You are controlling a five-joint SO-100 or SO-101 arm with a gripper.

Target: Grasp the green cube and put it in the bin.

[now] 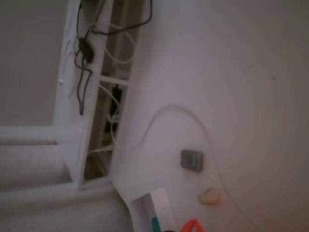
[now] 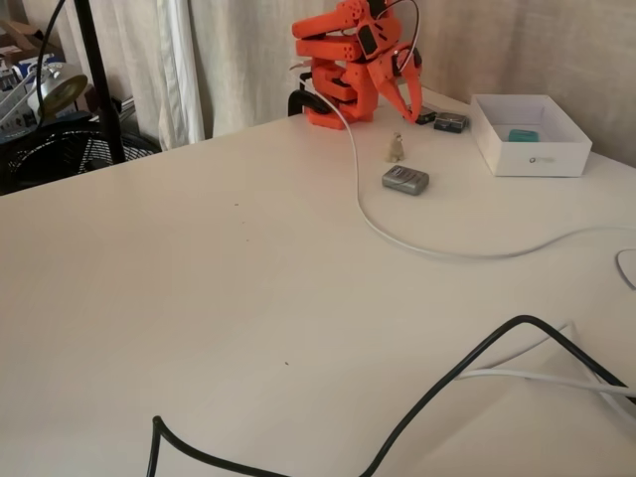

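The green cube point(image 2: 523, 135) lies inside the white bin point(image 2: 537, 161) at the back right of the table in a fixed view. In a fixed view only a teal edge of the green cube point(image 1: 155, 224) shows, in the bin point(image 1: 145, 208) at the bottom edge. The orange arm sits folded at the table's back edge. Its gripper point(image 2: 402, 104) hangs pointing down, left of the bin and apart from it, fingers slightly parted and holding nothing. An orange fingertip point(image 1: 191, 225) pokes in at the bottom of a fixed view.
A grey square piece point(image 2: 405, 180) and a small beige lump point(image 2: 397, 147) lie in front of the arm, also seen as the grey square point(image 1: 191, 160) and lump point(image 1: 210, 196). A white cable point(image 2: 417, 243) and a black cable point(image 2: 447, 383) cross the table. A tall white frame point(image 1: 91, 96) carries cables.
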